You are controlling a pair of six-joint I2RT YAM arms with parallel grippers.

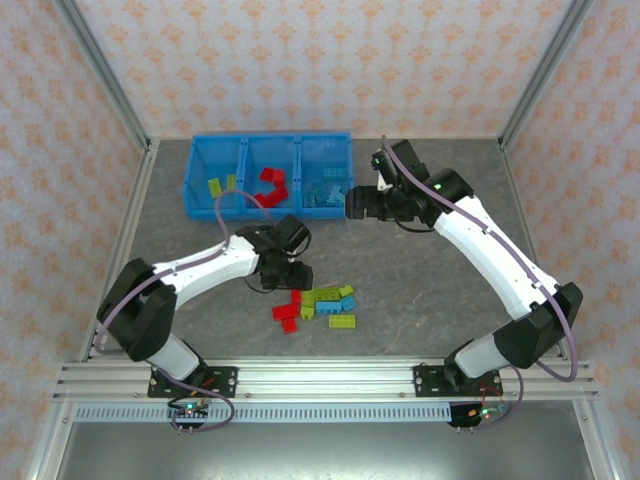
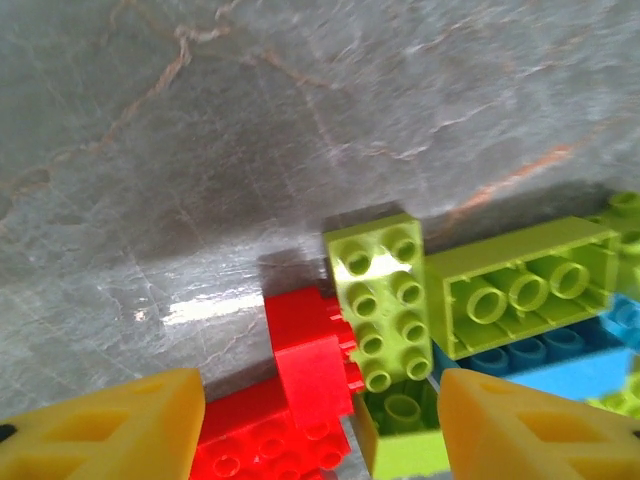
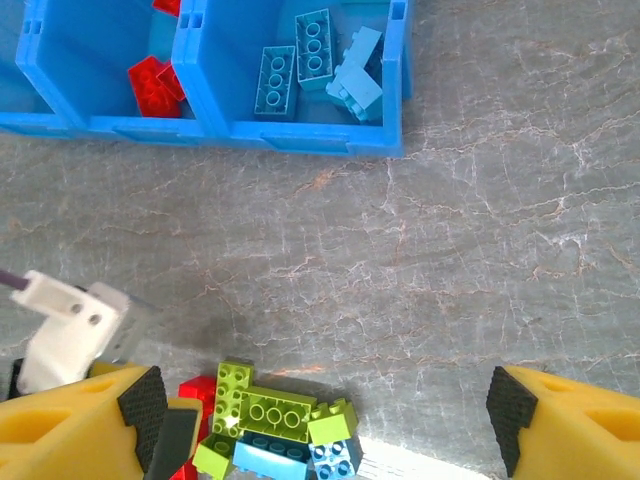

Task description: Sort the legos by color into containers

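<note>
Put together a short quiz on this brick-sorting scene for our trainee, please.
1. True or false: the red bricks in the tray lie in its middle compartment.
2. Which bricks lie in the right compartment? A lime green bricks; B light blue bricks; C red bricks.
3. Fill in: the jaws of the right gripper stand ____.

Key: 1 true; 2 B; 3 open.
</note>
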